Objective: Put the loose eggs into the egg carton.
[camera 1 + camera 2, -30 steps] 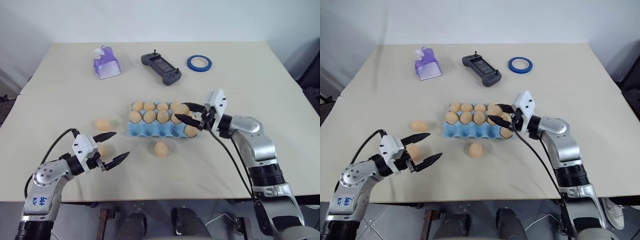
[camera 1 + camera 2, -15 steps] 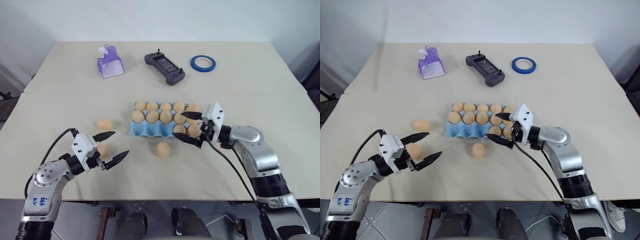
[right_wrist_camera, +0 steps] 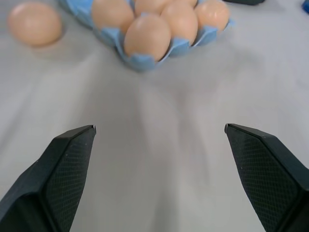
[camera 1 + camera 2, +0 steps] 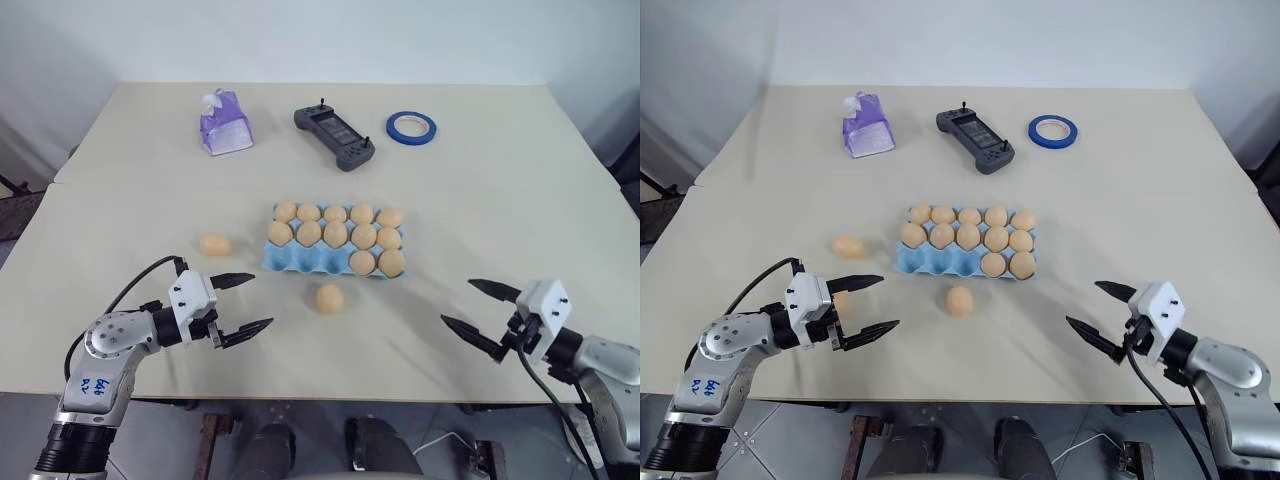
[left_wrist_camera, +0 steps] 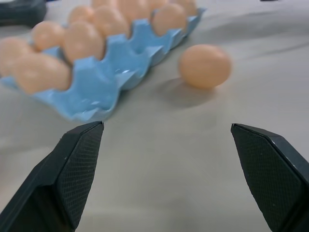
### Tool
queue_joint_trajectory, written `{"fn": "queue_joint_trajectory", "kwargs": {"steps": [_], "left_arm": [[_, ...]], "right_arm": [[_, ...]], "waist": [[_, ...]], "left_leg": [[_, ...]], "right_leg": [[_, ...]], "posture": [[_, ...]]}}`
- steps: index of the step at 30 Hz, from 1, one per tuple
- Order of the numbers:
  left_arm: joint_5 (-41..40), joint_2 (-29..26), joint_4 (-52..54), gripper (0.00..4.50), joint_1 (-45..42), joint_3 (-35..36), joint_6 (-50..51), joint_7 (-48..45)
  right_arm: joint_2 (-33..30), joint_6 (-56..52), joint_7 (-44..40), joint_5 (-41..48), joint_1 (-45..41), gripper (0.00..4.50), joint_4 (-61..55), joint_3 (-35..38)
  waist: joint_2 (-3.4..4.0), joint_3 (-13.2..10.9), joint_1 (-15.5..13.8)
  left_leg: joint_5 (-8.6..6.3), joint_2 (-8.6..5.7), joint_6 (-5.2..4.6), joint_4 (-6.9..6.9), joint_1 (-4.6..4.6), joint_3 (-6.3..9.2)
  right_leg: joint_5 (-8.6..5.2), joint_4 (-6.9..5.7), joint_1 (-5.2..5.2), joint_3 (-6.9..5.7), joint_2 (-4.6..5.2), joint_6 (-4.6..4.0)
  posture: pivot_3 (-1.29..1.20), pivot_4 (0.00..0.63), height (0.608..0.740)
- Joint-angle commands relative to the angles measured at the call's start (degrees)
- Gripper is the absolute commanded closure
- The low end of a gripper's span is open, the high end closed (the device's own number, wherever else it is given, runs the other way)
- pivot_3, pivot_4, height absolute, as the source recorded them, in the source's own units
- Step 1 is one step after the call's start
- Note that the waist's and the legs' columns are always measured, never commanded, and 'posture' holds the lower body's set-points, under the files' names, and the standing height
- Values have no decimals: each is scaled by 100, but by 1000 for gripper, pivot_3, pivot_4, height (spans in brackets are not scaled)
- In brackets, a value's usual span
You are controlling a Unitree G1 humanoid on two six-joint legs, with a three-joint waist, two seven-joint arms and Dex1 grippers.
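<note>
The light blue egg carton (image 4: 300, 262) sits mid-table with several tan eggs in its cups; the left cups of its near row are bare. One loose egg (image 4: 329, 299) lies just in front of the carton, and another (image 4: 215, 244) lies to its left. A sliver of a third egg (image 4: 838, 300) shows beside the base of my left gripper's fingers. My left gripper (image 4: 262, 300) is open and empty, pointing toward the front egg (image 5: 205, 65). My right gripper (image 4: 457, 302) is open and empty, near the table's front right, well apart from the carton (image 3: 140, 62).
At the back of the table stand a purple tissue pack (image 4: 226, 123), a black handheld controller (image 4: 335, 136) and a blue tape roll (image 4: 411, 126). Bare tabletop stretches between the carton and my right gripper.
My right gripper opened at the carton's right end, left an egg in the near row, and drew back to the front right. My left gripper edged slightly right.
</note>
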State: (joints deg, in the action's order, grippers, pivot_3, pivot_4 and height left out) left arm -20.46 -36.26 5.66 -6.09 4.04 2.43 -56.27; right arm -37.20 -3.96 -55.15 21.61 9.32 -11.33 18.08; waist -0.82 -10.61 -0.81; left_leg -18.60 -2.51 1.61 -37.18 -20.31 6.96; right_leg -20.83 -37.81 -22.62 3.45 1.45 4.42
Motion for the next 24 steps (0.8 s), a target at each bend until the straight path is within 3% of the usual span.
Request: {"fn": "queue_joint_trajectory", "kwargs": {"steps": [1,7,13,24], "left_arm": [[-129,28,-116,0,-192,34,-259,-234],[-198,3,-243,0,-287,151,-342,-362],[-252,-25,44,0,187,389,-245,-170],[-259,-25,438,0,1328,1006,-278,210]], "right_arm": [[31,267,-13,13,72,14,-346,-70],[-89,-644,-148,331,-681,14,-1015,-1114],[334,-1549,44,109,-1911,14,-889,-2381],[1299,-1104,211,-728,-2992,14,506,-3473]], "waist": [[0,0,23],[0,0,129],[0,0,119],[-1,-1,121]], "left_leg": [[1,1,0,0,7,0],[25,6,5,2,13,1],[35,11,14,7,9,11],[28,10,8,9,-15,7]], "right_leg": [[4,0,7,-1,-1,-2],[42,0,10,0,-4,-9],[51,3,3,-6,-6,-16],[57,31,-14,-9,-2,-5]], "posture": [[0,150,740],[0,150,740],[0,150,740],[0,150,740]]}}
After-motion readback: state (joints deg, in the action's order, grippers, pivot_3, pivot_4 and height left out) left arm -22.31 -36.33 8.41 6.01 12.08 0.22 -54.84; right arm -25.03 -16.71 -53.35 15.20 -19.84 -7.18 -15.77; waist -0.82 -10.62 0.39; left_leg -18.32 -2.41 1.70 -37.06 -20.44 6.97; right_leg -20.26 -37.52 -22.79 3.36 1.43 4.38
